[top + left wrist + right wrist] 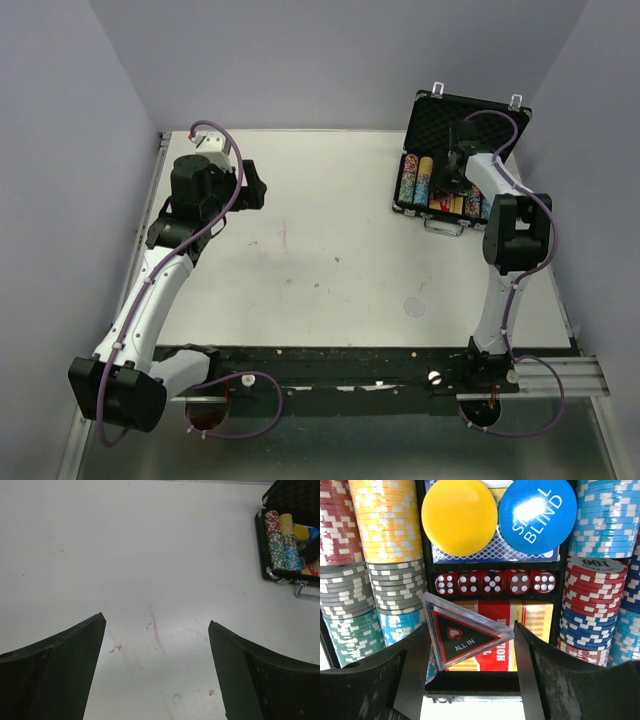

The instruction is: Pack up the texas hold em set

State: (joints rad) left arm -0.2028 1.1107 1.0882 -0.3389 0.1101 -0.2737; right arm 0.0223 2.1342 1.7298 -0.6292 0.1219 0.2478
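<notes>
The black briefcase (463,118) stands open at the table's far right, lid up, and also shows in the left wrist view (292,495). Its rows of poker chips (387,525) flank a yellow disc (459,516), a blue "small blind" disc (536,515), red dice (495,582) and a red-and-yellow card deck (532,622). My right gripper (470,632) is over the case's middle section, shut on a clear triangular "ALL IN" button (465,636) held tilted above the deck. My left gripper (156,625) is open and empty above the bare table at far left (255,185).
The white table (330,230) carries faint red stains (156,627) and a faint round mark (415,307) near the front right. Grey walls enclose the back and sides. A black rail (350,365) runs along the near edge.
</notes>
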